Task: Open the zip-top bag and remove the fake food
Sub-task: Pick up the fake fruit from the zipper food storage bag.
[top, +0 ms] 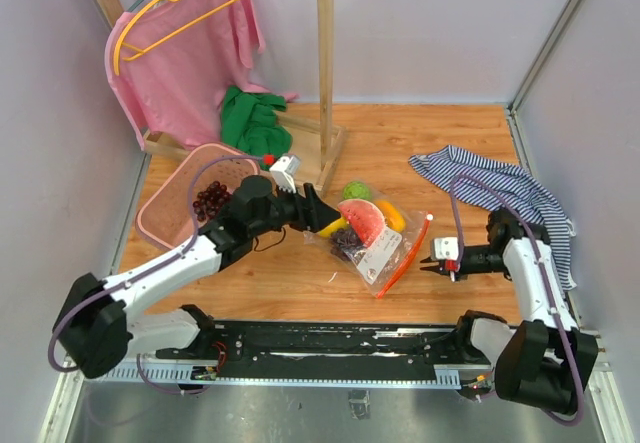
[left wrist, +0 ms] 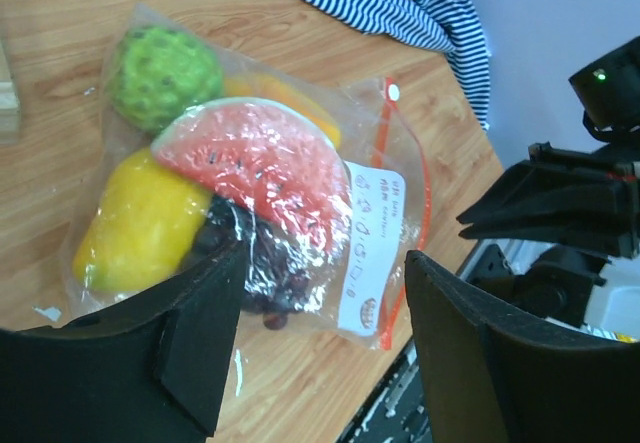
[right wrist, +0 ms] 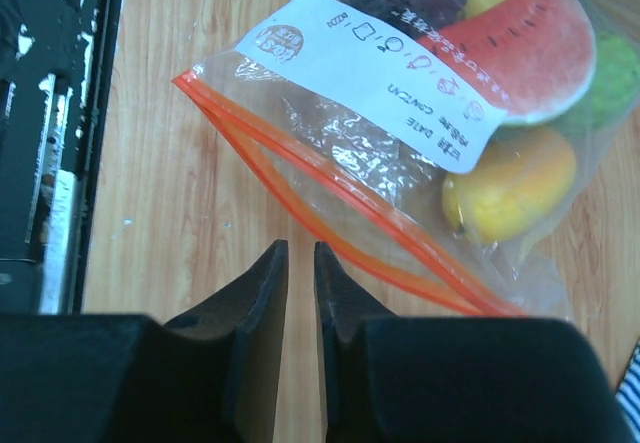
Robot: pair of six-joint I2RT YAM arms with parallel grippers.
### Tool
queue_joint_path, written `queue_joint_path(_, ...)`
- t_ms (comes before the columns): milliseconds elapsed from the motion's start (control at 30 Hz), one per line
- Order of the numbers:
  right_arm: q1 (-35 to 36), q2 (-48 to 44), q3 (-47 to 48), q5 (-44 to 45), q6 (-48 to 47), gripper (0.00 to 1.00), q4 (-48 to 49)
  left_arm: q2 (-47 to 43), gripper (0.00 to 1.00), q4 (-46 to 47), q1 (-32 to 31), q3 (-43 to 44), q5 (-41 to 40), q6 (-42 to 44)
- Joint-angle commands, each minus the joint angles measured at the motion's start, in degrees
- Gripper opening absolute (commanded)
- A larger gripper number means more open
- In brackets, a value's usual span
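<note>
Wooden table [top: 420, 143] carried a pink basket [top: 160, 198] holding a grape bunch [top: 210, 200]. At centre, the zip-top bag [top: 405, 243] lay flat with the fake food [top: 362, 220] inside. I noted the left gripper [top: 318, 211] spread wide over it and the right gripper [top: 428, 260] nearly closed on nothing beside the zip strip.

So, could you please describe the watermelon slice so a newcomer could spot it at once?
Near the middle of the wooden table lies a clear zip-top bag with an orange-red zip strip. The watermelon slice sits inside it: the only red half-round piece with dark seeds, beside a yellow fruit, a green ball and purple grapes.
</note>
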Motion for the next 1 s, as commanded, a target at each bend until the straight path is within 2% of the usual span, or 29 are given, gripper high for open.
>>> queue_joint_path(0, 7.52, -1.67, -4.23, 2.69, 8.78, 0.16, 17.19, 6.1, 0.7, 8.06, -0.44, 3.51, -1.14, 2.05)
queue_joint_path(133, 12.85, -3.37, -9.53, 5.29, 13.47, 0.16, 31.16, 12.5, 0.74, 11.32, -0.44, 5.07, -2.94, 2.61)
queue_joint_path(333, 13.33, -0.24, -12.15, 1.17, 8.09, 0.18, 39.83, 22.81, 0.77, 10.58, -0.44, 8.4, -5.14, 4.85)
queue_joint_path(567, 14.88, 2.71, -14.87, -1.51, 3.29, 0.25, 48.61, 28.43, 0.76, 11.26, -0.44, 8.53, -2.06, 4.34)
queue_joint_path(833, 16.78, 2.78, -18.28, 1.82, 11.45, 0.28, 63.59, 33.82, 0.76, 11.17, -0.44, 9.57, -2.31, 5.14)
queue_joint_path(967, 18.13, 3.69, -19.91, 4.09, 16.16, 0.37, 72.49, 36.15, 0.73, 10.64, -0.44, 10.14, -2.1, 6.27)
